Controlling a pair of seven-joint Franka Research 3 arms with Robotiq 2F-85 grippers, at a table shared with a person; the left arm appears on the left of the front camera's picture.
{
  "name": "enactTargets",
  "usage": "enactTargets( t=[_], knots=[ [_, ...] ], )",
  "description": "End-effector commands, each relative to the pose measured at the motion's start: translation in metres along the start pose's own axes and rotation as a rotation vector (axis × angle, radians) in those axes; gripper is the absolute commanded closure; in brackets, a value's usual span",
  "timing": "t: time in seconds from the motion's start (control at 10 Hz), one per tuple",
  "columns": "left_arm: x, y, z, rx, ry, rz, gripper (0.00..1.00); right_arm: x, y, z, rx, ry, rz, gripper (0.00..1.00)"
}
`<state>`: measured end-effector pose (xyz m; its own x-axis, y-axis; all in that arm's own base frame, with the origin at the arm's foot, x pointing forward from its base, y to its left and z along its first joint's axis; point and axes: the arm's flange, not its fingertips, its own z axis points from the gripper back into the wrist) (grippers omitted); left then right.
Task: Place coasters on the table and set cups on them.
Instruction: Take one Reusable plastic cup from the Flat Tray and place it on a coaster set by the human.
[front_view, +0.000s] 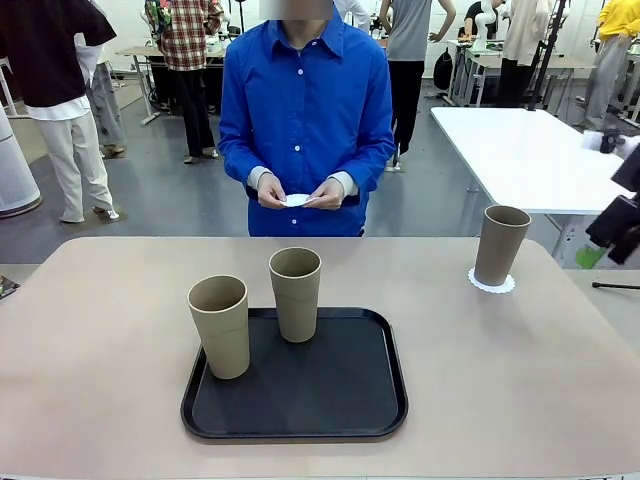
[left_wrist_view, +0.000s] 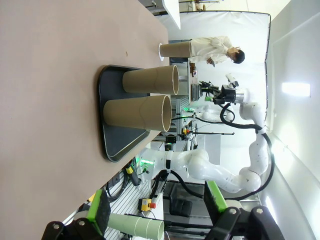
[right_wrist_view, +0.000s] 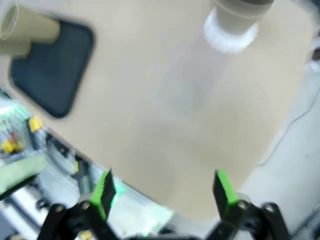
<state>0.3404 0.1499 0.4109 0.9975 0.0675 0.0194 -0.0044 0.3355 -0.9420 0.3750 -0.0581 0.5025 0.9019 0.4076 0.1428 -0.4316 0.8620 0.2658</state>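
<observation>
Two khaki cups (front_view: 219, 325) (front_view: 296, 293) stand upright on the black tray (front_view: 345, 400). A third cup (front_view: 500, 244) stands on a white scalloped coaster (front_view: 492, 283) at the table's (front_view: 500, 380) far right. The person in blue holds another white coaster (front_view: 297, 200) in both hands beyond the far edge. My right gripper (front_view: 600, 248) hangs off the table's right side; its wrist view shows it open (right_wrist_view: 165, 192) and empty above the table (right_wrist_view: 165, 100), with the coaster (right_wrist_view: 227, 36) far ahead. My left gripper (left_wrist_view: 157, 210) is open and empty, facing the tray's cups (left_wrist_view: 150, 80) (left_wrist_view: 137, 112).
The black tray (left_wrist_view: 112, 145) lies near the table's front middle. A white rectangular table (front_view: 520, 150) stands behind on the right. Bare tabletop spreads left and right of the tray. Other people stand farther back in the room.
</observation>
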Motion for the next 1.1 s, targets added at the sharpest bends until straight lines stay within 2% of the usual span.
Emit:
enactTargets(
  t=[0.0, 0.1, 0.2, 0.3, 0.4, 0.5, 0.6, 0.8, 1.0],
  knots=[
    [-0.001, -0.001, 0.002, -0.011, -0.001, -0.007, 0.00, 0.005, 0.003, 0.002, 0.215, -0.067, -0.081, 0.00],
    [-0.001, -0.001, 0.002, -0.011, -0.001, -0.007, 0.00, 0.001, 0.009, 0.005, 0.116, -0.094, 0.042, 0.00],
    [-0.001, -0.001, 0.002, -0.011, -0.001, -0.007, 0.00, -0.007, 0.000, -0.004, 0.113, 0.010, -0.038, 0.00],
    [-0.001, -0.001, 0.002, -0.011, -0.001, -0.007, 0.00, -0.006, 0.003, -0.002, 0.152, -0.017, -0.028, 0.00],
    [-0.001, -0.001, 0.002, -0.011, -0.001, -0.007, 0.00, -0.020, -0.009, 0.010, 0.470, -0.183, 0.006, 0.00],
    [-0.001, -0.001, 0.002, -0.011, -0.001, -0.007, 0.00, -0.032, -0.043, 0.012, 0.714, -0.239, -0.048, 0.00],
    [-0.001, -0.001, 0.002, -0.011, -0.001, -0.007, 0.00, -0.053, -0.081, 0.013, 0.900, -0.272, -0.078, 0.00],
    [-0.001, -0.001, 0.002, -0.011, -0.001, -0.007, 0.00, -0.092, -0.140, 0.001, 1.043, -0.405, -0.190, 0.00],
    [-0.001, -0.001, 0.002, -0.011, -0.001, -0.007, 0.00, -0.122, -0.184, -0.022, 1.094, -0.480, -0.327, 0.00]
  ],
)
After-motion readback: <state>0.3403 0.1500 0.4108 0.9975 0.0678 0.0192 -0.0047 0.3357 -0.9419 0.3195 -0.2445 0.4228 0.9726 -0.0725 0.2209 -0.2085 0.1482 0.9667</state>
